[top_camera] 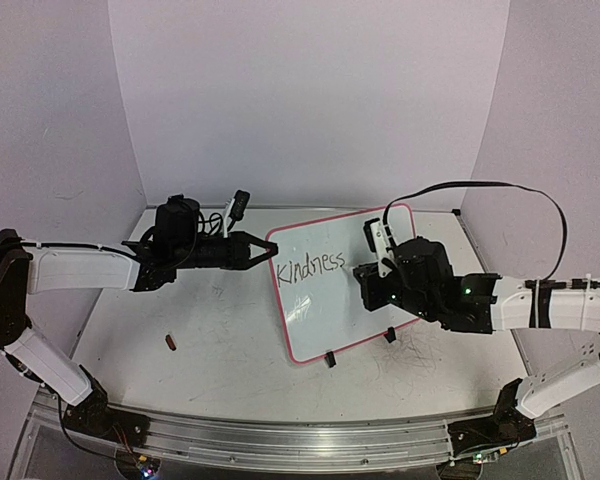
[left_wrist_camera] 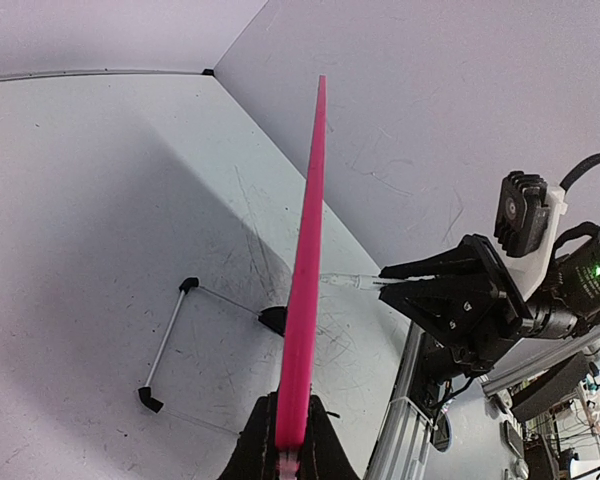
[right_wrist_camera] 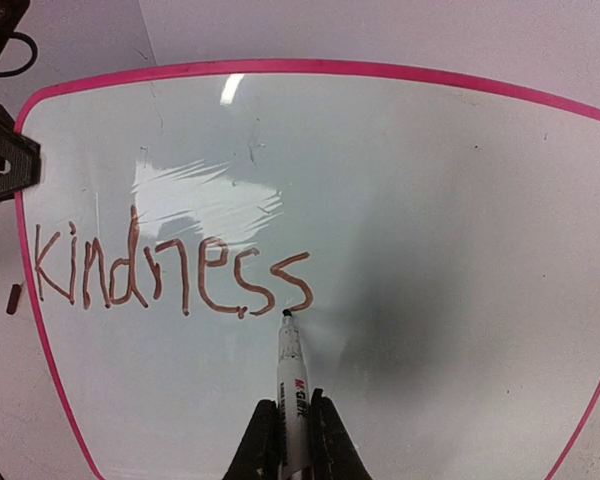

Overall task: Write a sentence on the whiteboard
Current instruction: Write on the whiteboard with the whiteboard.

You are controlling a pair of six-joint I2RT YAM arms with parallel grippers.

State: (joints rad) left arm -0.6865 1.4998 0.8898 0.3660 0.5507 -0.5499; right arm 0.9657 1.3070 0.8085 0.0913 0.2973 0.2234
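- Slippage: my left gripper clamps the left rim of the small pink-rimmed whiteboard, propped mid-table; a hard stroke could twist it loose;
- my right gripper is closed on the white marker, tip just beside brown "Kindness"; lifting late would smear it.

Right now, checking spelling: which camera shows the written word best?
Right wrist: the word reads large and face-on on the whiteboard. Top view shows it small; left wrist sees only the board's pink edge.

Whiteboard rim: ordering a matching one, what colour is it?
Bright pink; the small white rectangular whiteboard's rim shows best edge-on in the left wrist view.
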